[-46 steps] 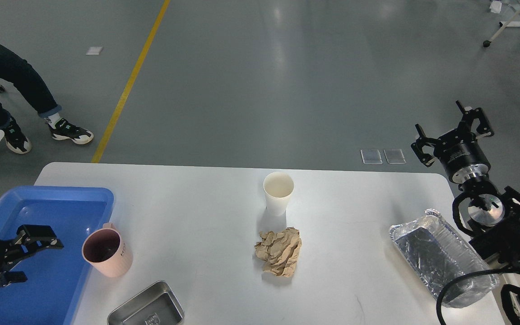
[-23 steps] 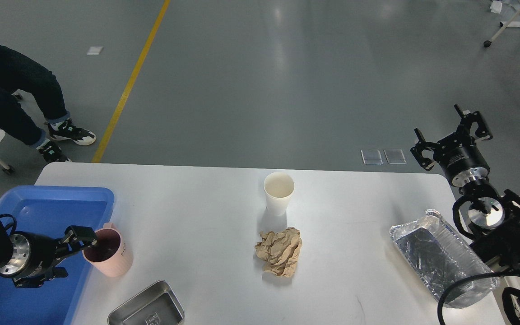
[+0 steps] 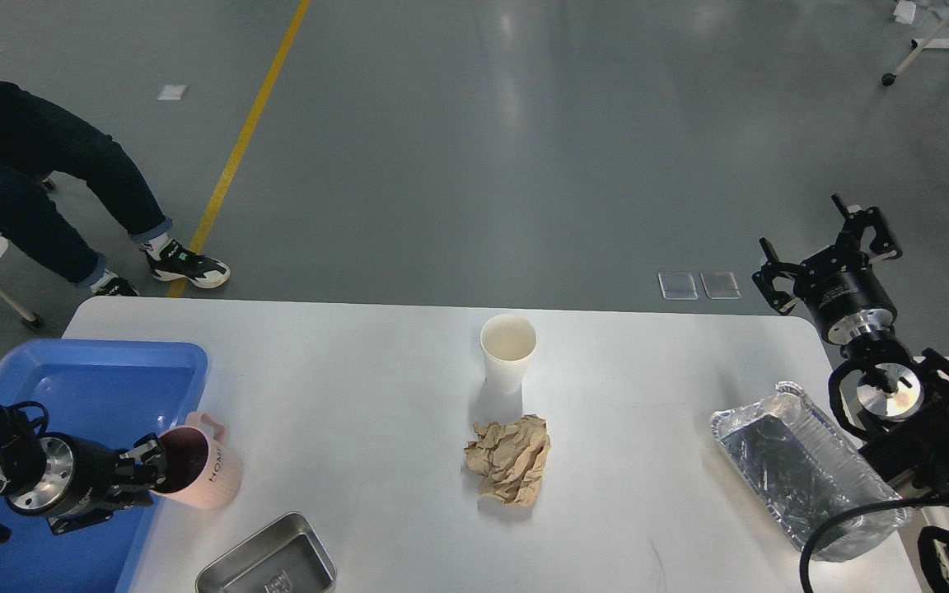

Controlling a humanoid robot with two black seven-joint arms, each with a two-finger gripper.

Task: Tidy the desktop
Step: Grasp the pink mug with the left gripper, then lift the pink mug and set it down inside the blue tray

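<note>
While left fingers (image 3: pixel 149 469) pinch tilted pink mug (image 3: pixel 203 469) (rim), desktop (image 3: pixel 359 387) lies beneath; right fingers (image 3: pixel 829 251) spread wide.

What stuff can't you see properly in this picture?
- Left gripper, head view: its tips sit at the pink mug rim, so whether they grip it is unclear.
- Metal tray: its near end is cut off by the bottom edge.
- Foil pan: its near corner hides behind a black cable.
- Person: only legs, shoes and a bit of the upper body show; the left edge cuts the rest.
</note>
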